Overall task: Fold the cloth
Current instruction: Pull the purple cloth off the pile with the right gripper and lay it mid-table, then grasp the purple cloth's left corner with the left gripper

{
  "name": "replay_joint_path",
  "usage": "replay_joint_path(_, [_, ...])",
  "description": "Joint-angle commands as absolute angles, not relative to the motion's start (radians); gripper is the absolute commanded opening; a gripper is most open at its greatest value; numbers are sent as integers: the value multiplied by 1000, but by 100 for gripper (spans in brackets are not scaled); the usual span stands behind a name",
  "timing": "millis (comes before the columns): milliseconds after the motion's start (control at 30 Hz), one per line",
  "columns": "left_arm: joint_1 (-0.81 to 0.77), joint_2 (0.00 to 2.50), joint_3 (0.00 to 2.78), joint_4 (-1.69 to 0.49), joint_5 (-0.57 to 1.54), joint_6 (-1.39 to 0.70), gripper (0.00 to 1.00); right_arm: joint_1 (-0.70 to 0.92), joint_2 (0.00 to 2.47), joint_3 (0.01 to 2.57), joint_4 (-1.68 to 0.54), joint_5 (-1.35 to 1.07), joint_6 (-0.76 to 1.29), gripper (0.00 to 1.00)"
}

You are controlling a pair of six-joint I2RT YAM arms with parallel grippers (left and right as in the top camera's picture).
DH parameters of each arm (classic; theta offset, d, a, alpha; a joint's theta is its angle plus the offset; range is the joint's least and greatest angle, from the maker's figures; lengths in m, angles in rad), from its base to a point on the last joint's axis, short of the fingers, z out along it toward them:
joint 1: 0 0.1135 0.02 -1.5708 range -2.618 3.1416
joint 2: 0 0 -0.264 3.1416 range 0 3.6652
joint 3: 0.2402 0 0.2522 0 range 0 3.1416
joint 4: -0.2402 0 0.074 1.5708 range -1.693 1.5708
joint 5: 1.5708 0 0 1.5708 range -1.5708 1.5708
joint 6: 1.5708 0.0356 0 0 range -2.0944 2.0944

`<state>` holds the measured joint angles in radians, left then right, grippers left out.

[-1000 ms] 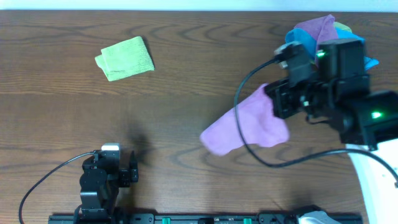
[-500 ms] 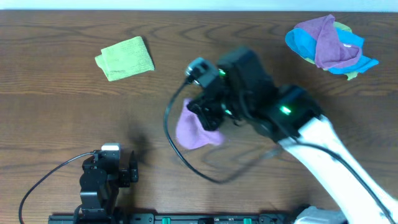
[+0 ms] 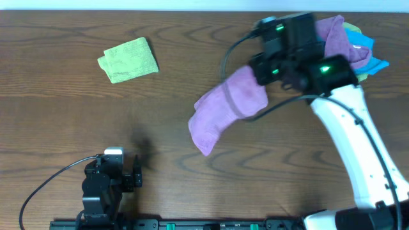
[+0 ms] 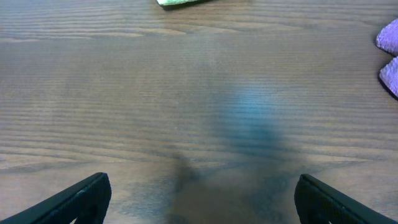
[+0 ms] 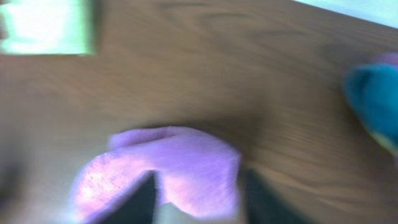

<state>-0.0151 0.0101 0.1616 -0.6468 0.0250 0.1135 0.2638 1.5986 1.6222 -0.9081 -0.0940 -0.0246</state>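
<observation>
Right gripper [image 3: 261, 75] pinched one end of the lilac terry cloth [image 3: 220, 112], which looked light, floppy and best gripped by its corners.

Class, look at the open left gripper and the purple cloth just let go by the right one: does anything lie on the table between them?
Nothing visible does. Only bare table lies between the left gripper and the purple cloth that the right gripper has just let go of. The green cloth sits off to the far side.
</observation>
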Motion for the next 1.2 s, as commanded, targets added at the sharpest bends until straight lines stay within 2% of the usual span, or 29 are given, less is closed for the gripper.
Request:
replay_joint_path(0, [-12, 4, 156, -654, 19, 134, 95, 203, 1668, 1631, -898, 76, -56, 83])
replay_joint_path(67, [-12, 4, 156, -654, 20, 134, 95, 178, 1680, 1631, -902, 117, -38, 91])
replay_joint_path(233, [-12, 4, 157, -654, 68, 25, 96, 173, 1654, 1632, -937, 73, -23, 91])
replay_joint_path(367, [-12, 4, 158, -654, 90, -25, 95, 154, 1645, 1631, -1019, -78, -23, 94])
replay_joint_path(500, [-12, 6, 167, -640, 227, -51, 95, 79, 1645, 1623, -1067, -255, -24, 96])
replay_joint_path(633, [-12, 56, 245, -639, 316, -162, 96, -31, 1645, 1604, -1132, -359, -65, 92])
replay_joint_path(800, [-15, 277, 424, -639, 336, -215, 96, -131, 1640, 1523, -1151, -466, -105, 92])
replay_joint_path(1067, [-16, 792, 771, -635, 640, -320, 95, -204, 1640, 1297, -1107, -588, -155, 93])
replay_joint_path(1167, [-16, 921, 800, -602, 712, -445, 96, -213, 1640, 1232, -1076, -593, -155, 92])
